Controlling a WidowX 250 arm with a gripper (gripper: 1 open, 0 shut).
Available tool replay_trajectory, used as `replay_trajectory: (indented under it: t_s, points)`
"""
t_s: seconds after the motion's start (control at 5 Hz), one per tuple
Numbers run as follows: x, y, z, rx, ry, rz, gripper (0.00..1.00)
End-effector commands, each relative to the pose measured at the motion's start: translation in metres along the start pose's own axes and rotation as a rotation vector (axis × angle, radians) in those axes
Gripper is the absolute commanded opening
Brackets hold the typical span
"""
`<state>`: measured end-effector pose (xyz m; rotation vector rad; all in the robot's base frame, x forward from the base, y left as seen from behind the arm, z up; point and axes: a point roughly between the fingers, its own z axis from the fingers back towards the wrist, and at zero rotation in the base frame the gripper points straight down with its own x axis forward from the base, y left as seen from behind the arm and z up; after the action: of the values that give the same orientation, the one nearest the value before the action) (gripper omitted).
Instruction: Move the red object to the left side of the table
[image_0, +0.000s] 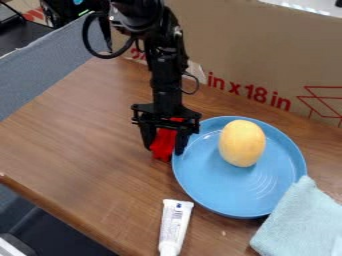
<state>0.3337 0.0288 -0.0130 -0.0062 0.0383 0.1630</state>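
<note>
Pincer (163, 136) | clamped on red object (163, 147) (pointing down) | table (80, 120)

You are looking at a robotics lab or test bench set up in an office-like room. A black robot arm (158, 50) with bundled cables stands on a brown wood-grain worktop (67, 110). A printed cardboard shipping box (267, 60) serves as a backdrop along the far edge. A grey partition panel (40, 55) and dark equipment sit beyond the left edge.
</note>
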Motion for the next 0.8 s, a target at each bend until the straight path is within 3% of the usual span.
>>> replay_trajectory:
  t_s: [0.0, 0.2, 0.4, 0.6]
  points:
    - [-0.005, -0.001, 0.004, 0.011, -0.041, 0.023, 0.00]
    - [-0.016, 0.005, 0.004, 0.018, -0.045, 0.031, 0.00]
    - [-0.023, 0.017, -0.011, 0.028, -0.048, 0.034, 0.00]
    - [-0.021, 0.019, -0.014, 0.036, -0.055, 0.030, 0.00]
